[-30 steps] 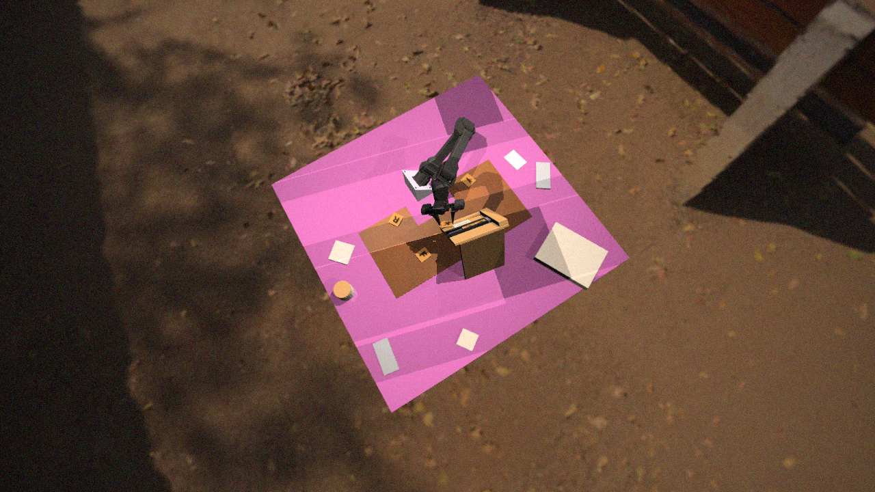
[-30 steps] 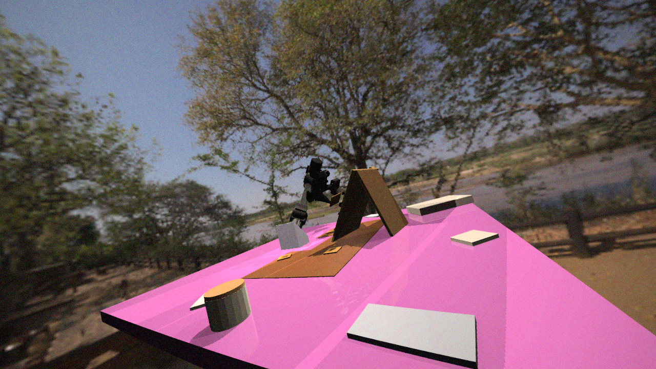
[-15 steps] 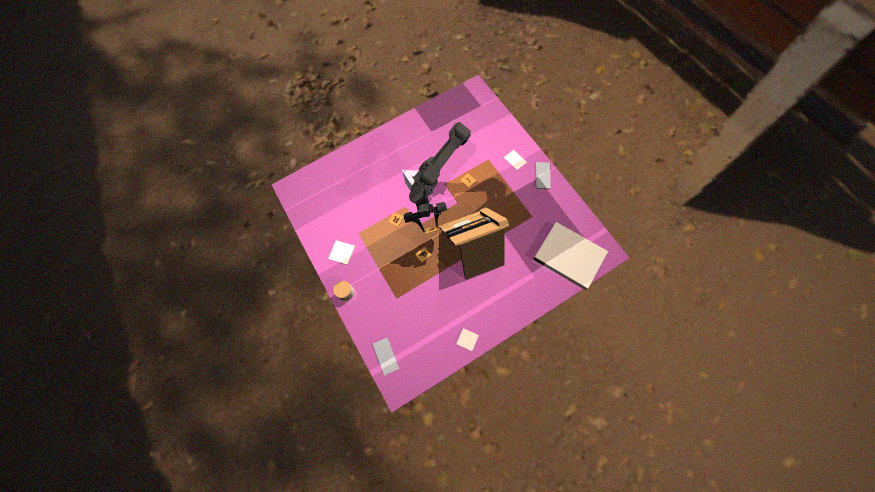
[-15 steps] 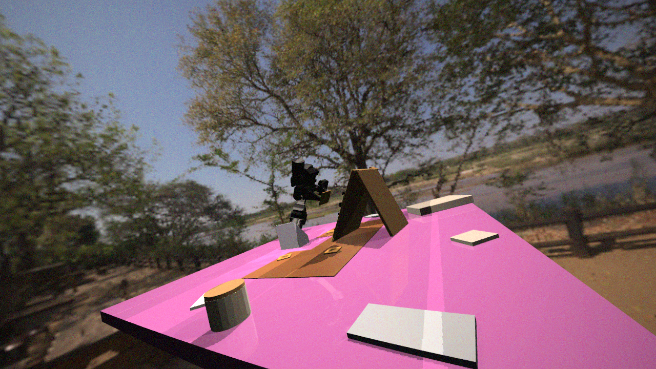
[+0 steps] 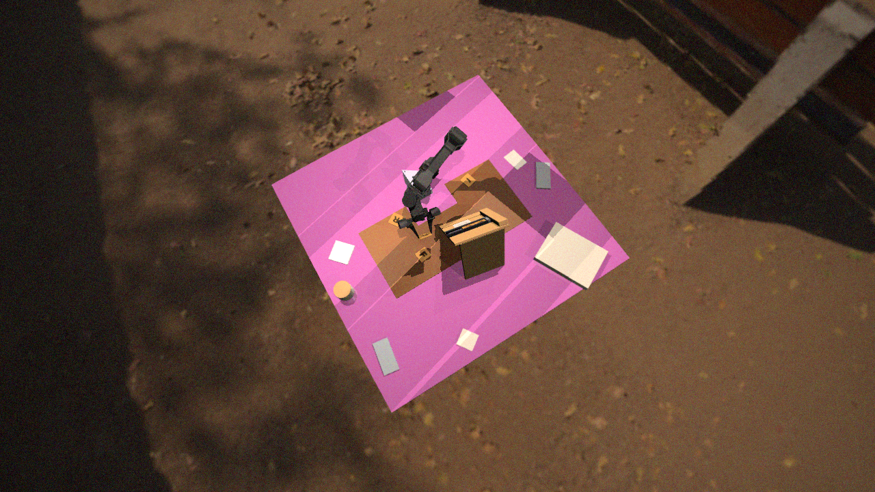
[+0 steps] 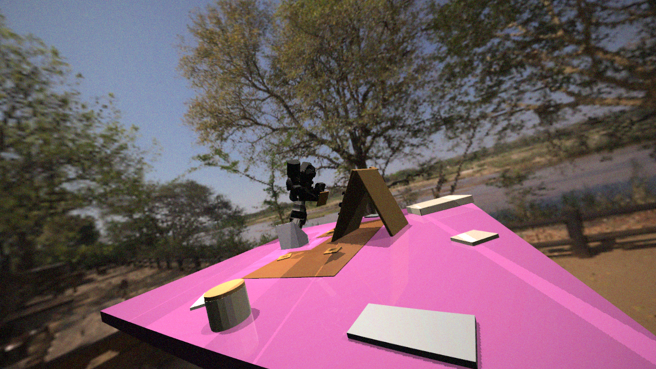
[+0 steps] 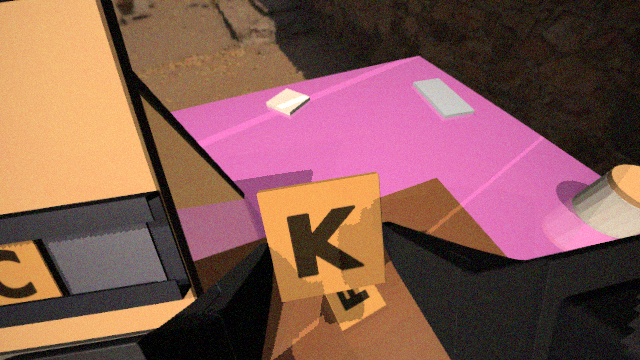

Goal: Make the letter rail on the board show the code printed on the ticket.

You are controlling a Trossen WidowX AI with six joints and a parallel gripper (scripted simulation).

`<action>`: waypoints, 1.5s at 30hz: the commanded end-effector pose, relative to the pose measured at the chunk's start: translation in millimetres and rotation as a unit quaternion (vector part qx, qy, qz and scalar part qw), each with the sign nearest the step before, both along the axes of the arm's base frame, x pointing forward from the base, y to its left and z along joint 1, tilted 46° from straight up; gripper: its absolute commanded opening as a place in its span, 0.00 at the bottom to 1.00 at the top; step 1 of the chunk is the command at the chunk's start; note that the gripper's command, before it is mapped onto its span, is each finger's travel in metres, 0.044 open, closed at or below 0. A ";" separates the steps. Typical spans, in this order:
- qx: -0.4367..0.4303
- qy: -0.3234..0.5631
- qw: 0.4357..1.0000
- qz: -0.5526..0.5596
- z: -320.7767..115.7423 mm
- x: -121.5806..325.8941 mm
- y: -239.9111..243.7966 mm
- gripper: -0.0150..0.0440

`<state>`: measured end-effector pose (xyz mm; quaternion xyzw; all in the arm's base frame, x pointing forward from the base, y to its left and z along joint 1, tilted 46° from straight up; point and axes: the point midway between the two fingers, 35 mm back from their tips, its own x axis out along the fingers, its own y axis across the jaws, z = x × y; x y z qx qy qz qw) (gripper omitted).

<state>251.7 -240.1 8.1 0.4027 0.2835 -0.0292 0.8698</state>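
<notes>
My gripper [image 5: 424, 232] [image 7: 326, 241] is shut on the K tile [image 6: 323, 198] [image 7: 320, 260], which faces the wrist camera upright. It holds the tile in the air beside the tent-shaped board [image 5: 483, 260] [image 6: 384, 202] [image 7: 70, 110]. The dark letter rail [image 7: 167, 250] is left of the tile in the wrist view. A C tile [image 7: 45, 270] sits in it, with bare channel between C and the near end; the rest is cut off. An F tile [image 5: 422, 254] [image 6: 332, 250] [image 7: 350, 320] and an R tile [image 5: 396, 219] [image 6: 284, 256] lie on the mat. Another tile [image 5: 467, 179] lies farther back. The ticket's code is unreadable.
The brown mat [image 5: 391, 278] [image 6: 316, 270] [image 7: 410, 205] lies under the board on the pink counter. A round canister [image 5: 342, 289] [image 6: 229, 309] [image 7: 597, 205] stands near one edge. A thick cream block [image 5: 571, 253] [image 6: 442, 204], grey slabs [image 5: 385, 356] [image 5: 543, 175] and small pale squares [image 5: 467, 339] [image 5: 341, 251] lie around.
</notes>
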 end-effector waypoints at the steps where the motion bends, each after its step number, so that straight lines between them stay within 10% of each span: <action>1: 0.005 0.003 1.000 0.001 -11.8 13.8 6.3 0.25; 45: 0.007 0.001 1.000 0.001 -5.1 27.9 18.3 0.25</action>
